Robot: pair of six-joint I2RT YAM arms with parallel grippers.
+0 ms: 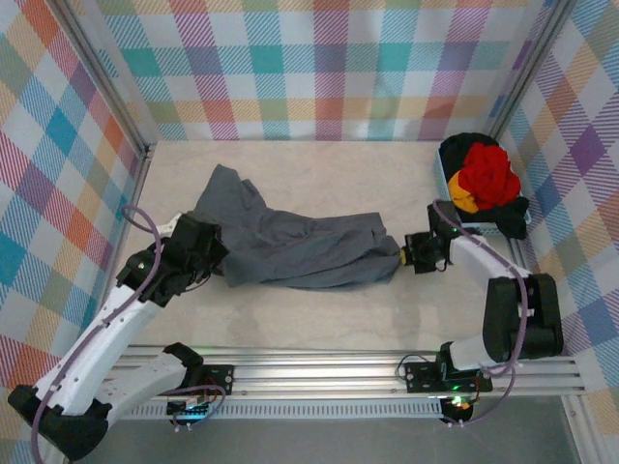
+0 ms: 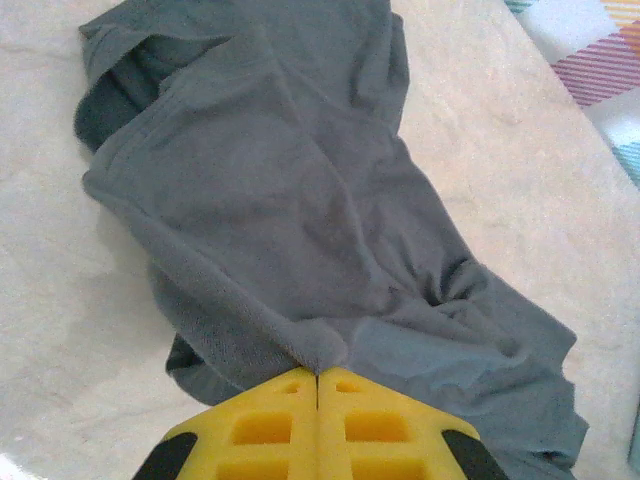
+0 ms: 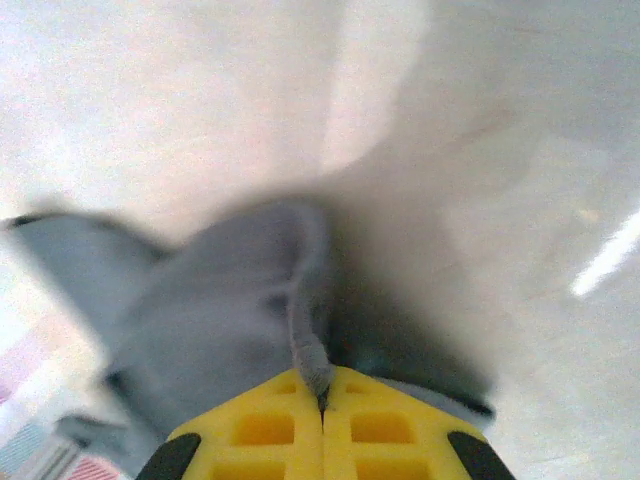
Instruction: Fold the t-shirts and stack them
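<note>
Shirt pinched at both ends, three more heaped in the corner

One dark slate grey t-shirt [image 1: 290, 249] lay unfolded and rumpled in a long band across the middle of the table [image 1: 319, 319]. It was wider and bunched toward the far left and tapered to a narrow end on the right. Both ends were held. The left gripper [image 1: 215, 259] was clenched on the shirt's left edge. In the left wrist view the left gripper [image 2: 318, 372] had its yellow fingers pressed together, with a ridge of grey cloth nipped at their tips. The right gripper [image 1: 400, 256] was closed on the narrow right end. In the blurred right wrist view the right gripper [image 3: 322, 398] had a thin pleat of cloth running into the seam between its shut fingers.

Three other shirts sat in one heap in the far right corner, well apart from the grey one. One red t-shirt [image 1: 488, 172] lay on top, one orange-yellow t-shirt [image 1: 462, 201] peeked out at the heap's near left, and one black t-shirt [image 1: 510, 217] lay under and around them. A pale blue edge [image 1: 451, 180] showed at the heap's left side; what it belonged to could not be told.

The right arm [image 1: 484, 259] reached across just in front of that heap. Plaid walls [image 1: 319, 68] closed in three sides, and a metal rail [image 1: 329, 369] ran along the near edge with the two arm bases on it.
</note>
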